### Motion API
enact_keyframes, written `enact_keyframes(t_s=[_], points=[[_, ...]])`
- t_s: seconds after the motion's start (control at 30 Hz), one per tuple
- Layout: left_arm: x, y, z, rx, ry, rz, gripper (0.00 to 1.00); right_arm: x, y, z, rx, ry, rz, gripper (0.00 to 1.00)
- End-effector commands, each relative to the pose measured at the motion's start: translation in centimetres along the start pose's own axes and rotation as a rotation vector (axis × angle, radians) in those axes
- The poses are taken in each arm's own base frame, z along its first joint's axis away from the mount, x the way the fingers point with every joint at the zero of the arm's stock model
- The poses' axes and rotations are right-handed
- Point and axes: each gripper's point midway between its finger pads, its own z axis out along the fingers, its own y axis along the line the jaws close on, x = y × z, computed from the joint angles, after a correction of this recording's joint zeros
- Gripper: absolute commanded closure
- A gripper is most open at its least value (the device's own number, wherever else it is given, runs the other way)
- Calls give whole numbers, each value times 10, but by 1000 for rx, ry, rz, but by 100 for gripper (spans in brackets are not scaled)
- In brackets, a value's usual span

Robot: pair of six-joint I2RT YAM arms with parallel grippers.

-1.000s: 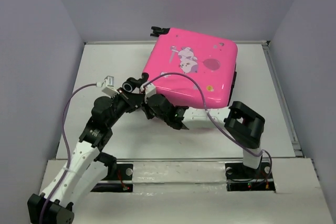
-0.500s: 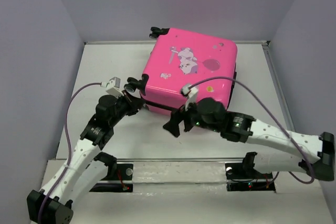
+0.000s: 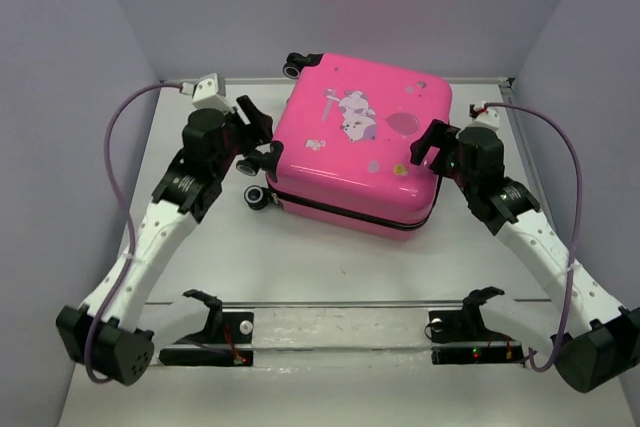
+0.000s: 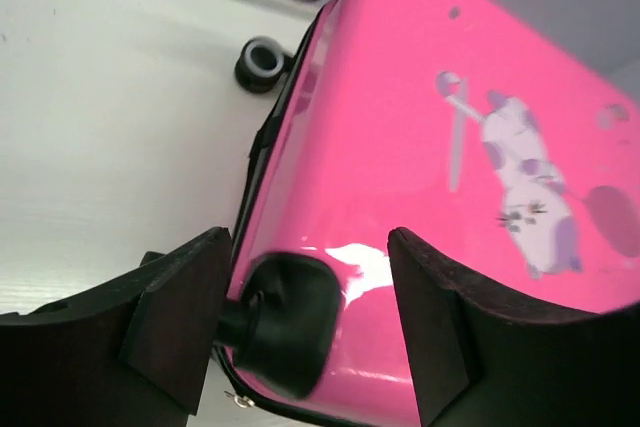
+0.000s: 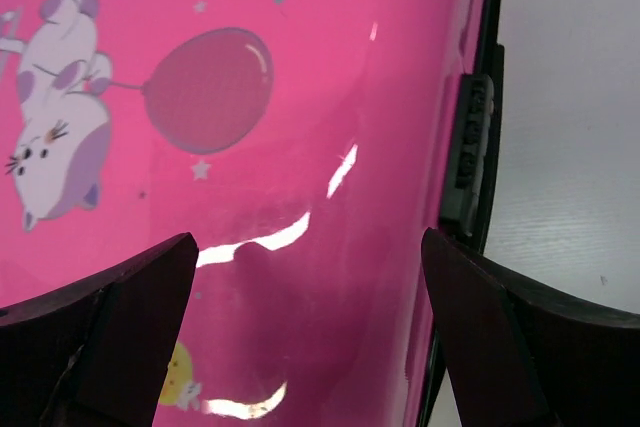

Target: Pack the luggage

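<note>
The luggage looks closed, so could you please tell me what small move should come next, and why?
Probably move the left gripper in to the shell's left edge and keep the right one at the right edge. The luggage lies flat with its lid down; the left gripper stands open near a wheel, and the right gripper is open over the right edge, holding nothing. Whether it's zipped is unclear.

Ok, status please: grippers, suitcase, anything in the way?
Left gripper open, nothing between its fingers. Right gripper open over the suitcase, at its right edge. Suitcase closed, lying flat on the table. Nothing seen in the way.
</note>
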Motion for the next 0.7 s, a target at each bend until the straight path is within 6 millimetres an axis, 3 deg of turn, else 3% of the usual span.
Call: enact_keyframes(t_s=[0.0,0.07,0.17,0.33,0.4,0.5,0.53,0.57,0.6,0.67], points=[[58,32,51,-93,196,86,29,21,-4,9,-28,69,42,0],[79,36,61,-91,257,84,32,31,-3,18,-29,104,35,0],[106,32,62,-28,329,53,37,42,5,31,-61,154,22,0],[151,28,45,82,429,-2,42,55,50,48,-266,270,8,1],[179,31,34,107,493,-29,44,62,70,62,-344,330,4,1],[217,25,14,181,551,-53,46,51,100,78,-454,353,2,2],[226,21,7,201,574,-81,47,66,110,89,-510,419,6,3],[234,15,-1,224,587,-98,47,64,120,96,-547,425,10,3],[255,2,-15,275,624,-122,47,61,136,109,-598,449,29,3],[267,-16,-29,325,651,-137,48,55,154,124,-655,464,40,3]])
